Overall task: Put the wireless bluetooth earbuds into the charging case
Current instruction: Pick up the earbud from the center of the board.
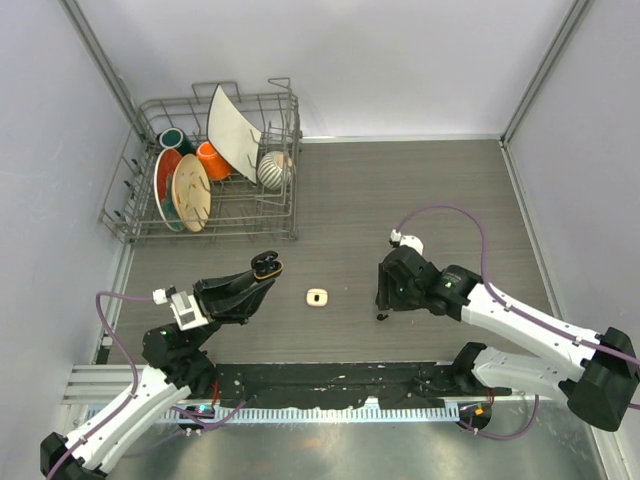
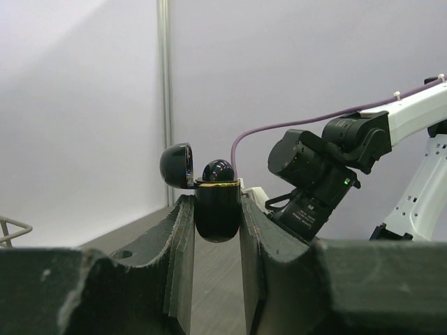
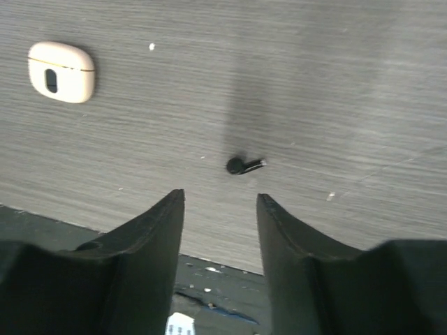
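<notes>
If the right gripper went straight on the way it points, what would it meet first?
Most likely the small black stemmed earbud lying on the grey wood-grain tabletop, just ahead of the open right gripper; depth is unclear.

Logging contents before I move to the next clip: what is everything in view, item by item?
Glossy black charging case: one, black, lid open, raised off the table in the left gripper.
Seated earbud: one, black, rounded top showing in that case.
Loose stemmed earbud: one, black, lying on the table just ahead of the right gripper.
Rounded cream-white case: one, cream, on the table between the arms.
Wire dish rack: one, grey, far left corner.
Crockery: several pieces, white, orange, teal and striped, in the rack.
Wood-grain table: one, grey-brown.
Left gripper: one, black, shut on the black case.
Right gripper: one, black, open, pointing down.
</notes>
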You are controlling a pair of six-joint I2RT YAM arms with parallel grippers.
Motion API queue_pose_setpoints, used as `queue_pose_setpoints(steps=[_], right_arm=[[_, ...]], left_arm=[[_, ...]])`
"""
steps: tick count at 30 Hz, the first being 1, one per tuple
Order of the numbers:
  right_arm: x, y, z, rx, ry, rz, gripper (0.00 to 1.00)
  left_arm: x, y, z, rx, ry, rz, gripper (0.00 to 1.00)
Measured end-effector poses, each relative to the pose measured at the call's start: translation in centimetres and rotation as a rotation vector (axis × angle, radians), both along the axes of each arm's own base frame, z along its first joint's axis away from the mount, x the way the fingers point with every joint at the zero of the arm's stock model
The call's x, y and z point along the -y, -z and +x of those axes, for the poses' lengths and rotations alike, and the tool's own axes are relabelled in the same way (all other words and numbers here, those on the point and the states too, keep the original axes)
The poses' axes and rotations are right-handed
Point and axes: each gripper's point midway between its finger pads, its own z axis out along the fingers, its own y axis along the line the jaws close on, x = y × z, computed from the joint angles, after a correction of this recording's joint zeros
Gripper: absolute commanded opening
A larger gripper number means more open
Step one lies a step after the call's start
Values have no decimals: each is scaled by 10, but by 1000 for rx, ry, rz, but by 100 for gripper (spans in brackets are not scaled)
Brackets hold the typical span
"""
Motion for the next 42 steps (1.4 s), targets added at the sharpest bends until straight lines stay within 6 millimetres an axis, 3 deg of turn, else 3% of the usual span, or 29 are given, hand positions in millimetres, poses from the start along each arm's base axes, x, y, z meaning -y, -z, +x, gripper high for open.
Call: queue_pose_setpoints(steps=[5, 11, 22, 30, 37, 42], right_arm=[[-17, 12, -13, -68, 9, 121, 29], [-19, 38, -28, -162, 28, 131, 26], [-20, 67, -22, -211, 47, 49, 24], [-17, 71, 1, -160, 49, -24, 24], [0, 83, 29, -152, 79, -89, 26], [-3, 75, 43, -106, 53, -80, 29]], left_arm=[[0, 2, 1, -7, -1, 4, 0], [-1, 0, 1, -6, -7, -3, 0], [0, 3, 3, -18, -9, 5, 0], [-1, 3, 4, -22, -16, 1, 0], [-2, 3, 4, -26, -20, -1, 0], [-4, 2, 3, -21, -22, -8, 0]])
